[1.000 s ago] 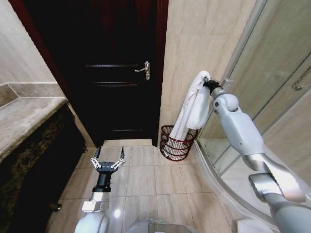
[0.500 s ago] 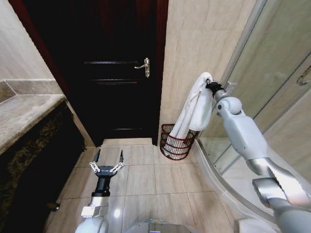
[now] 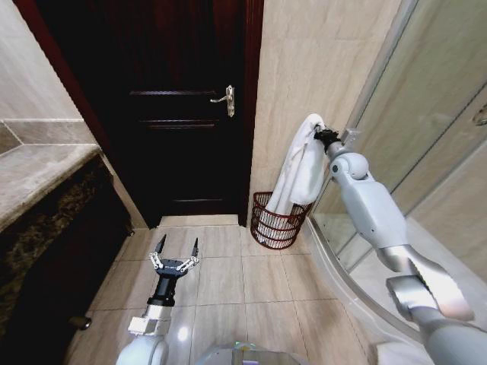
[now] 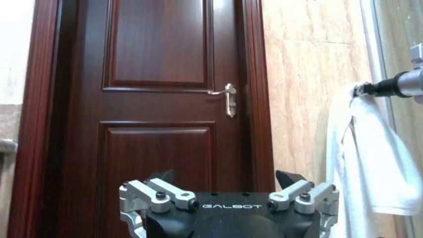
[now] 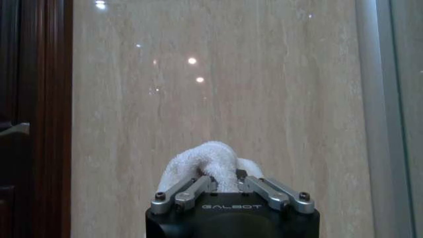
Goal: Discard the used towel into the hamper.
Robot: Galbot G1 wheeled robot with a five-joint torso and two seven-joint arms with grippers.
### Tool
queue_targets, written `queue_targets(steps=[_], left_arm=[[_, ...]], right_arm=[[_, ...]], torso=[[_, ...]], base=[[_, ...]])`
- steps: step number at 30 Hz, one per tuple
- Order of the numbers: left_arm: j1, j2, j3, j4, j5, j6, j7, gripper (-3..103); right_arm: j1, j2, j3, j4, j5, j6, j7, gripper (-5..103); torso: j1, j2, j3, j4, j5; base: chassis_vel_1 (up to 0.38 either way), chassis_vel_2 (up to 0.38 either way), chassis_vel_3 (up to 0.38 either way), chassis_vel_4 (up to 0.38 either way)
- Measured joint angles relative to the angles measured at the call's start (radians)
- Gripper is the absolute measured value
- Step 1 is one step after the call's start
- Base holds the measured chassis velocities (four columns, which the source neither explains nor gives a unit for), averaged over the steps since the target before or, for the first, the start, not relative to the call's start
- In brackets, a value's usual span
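I stand on a floor (image 3: 228, 285) of glossy beige tiles that runs across the lower middle of the head view, with a light glare near my base. A dark wooden door (image 3: 183, 106) fills the upper centre, its metal lever handle (image 3: 226, 99) at the door's right edge. Right of it rises a beige stone-tiled wall (image 3: 319, 53), and the glass shower enclosure (image 3: 426, 114) takes the right side, its curved sill sweeping along the lower right. At the left edge a stone counter (image 3: 38, 171) tops a dark cabinet. My right gripper (image 3: 321, 134), raised at centre right, is clamped on the white towel (image 3: 298, 171); in the right wrist view the fingers (image 5: 191, 191) pinch a bunched fold of it. The cloth hangs down, its lower end reaching the rim of the hamper (image 3: 278, 220), which sits on the floor against the wall, just right of the door. My left gripper (image 3: 177, 249) hangs low at lower left over the tiles, fingers spread apart and holding nothing.
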Motion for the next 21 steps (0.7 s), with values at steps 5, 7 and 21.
queue_targets(steps=[5,7,21], left_arm=[[-0.016,0.003,0.007,0.008,-0.008,0.008,0.008,100],[-0.019,-0.002,0.01,0.012,-0.005,0.008,0.01,100],[-0.016,-0.045,0.011,0.03,0.009,-0.001,0.026,100]], right_arm=[[0.011,0.007,0.0,-0.021,-0.012,0.001,0.0,10],[0.014,0.008,0.0,-0.027,-0.015,0.001,-0.001,10],[0.026,0.02,0.008,-0.07,-0.03,0.014,-0.015,10]], torso=[[-0.008,-0.021,-0.013,0.0,0.0001],[-0.011,-0.026,-0.016,0.0,-0.0001],[-0.033,-0.083,-0.05,-0.0002,0.0002]], base=[[0.0,0.0,0.0,0.0],[0.0,0.0,0.0,0.0],[0.0,0.0,0.0,0.0]])
